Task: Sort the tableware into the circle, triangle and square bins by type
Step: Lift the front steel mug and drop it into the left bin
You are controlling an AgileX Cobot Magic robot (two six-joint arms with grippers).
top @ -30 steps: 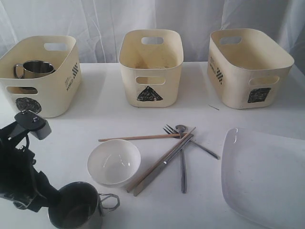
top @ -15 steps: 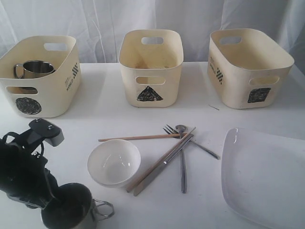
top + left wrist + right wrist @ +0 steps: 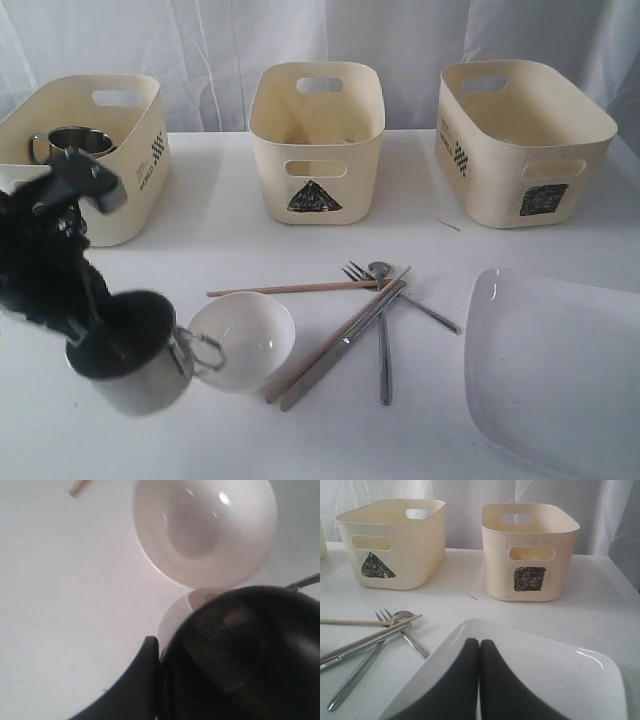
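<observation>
My left fingers point(image 3: 142, 680) are clamped on the rim of a steel mug point(image 3: 140, 375). It is tilted near the front left of the table point(image 3: 230, 250), its handle toward the white bowl point(image 3: 245, 335) just beside it. Behind it stands the left bin point(image 3: 135, 190) with another mug point(image 3: 78, 143) inside. Chopsticks point(image 3: 300, 288), fork point(image 3: 352, 271) and spoon point(image 3: 384, 365) lie crossed mid-table, before the triangle bin point(image 3: 315, 150). The square bin point(image 3: 520, 150) stands at the right. My right fingers point(image 3: 492, 690) are pressed together, holding nothing, over the white plate point(image 3: 560, 670).
</observation>
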